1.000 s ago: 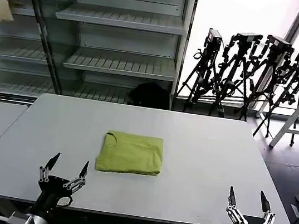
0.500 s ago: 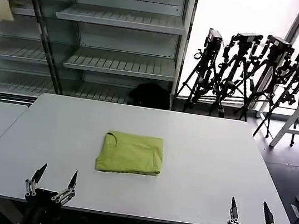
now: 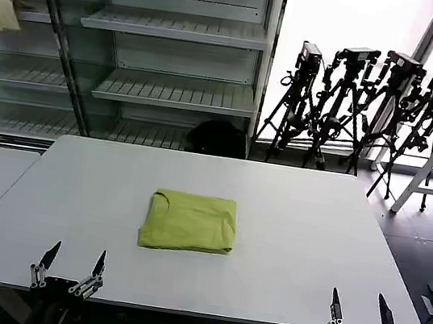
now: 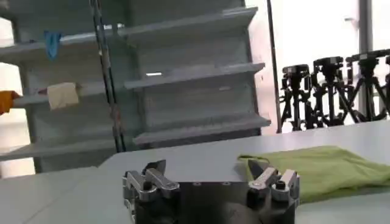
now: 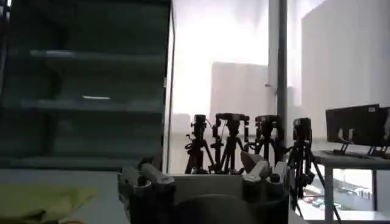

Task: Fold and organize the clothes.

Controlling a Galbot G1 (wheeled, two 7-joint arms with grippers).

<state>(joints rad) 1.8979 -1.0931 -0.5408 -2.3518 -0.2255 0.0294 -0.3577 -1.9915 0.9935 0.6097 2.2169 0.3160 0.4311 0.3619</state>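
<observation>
The lime-green cotton T-shirt [image 3: 189,222] is lying folded mid-table [image 3: 313,225]; soft and light, it is likely best pinched at an edge; the left end effector [image 3: 68,269] and right end effector [image 3: 358,315] are hovering spread apart at the near edge.

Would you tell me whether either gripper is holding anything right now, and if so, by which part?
Nothing is held. The left gripper and right gripper are open at the table's near edge, apart from the folded T-shirt.
</observation>
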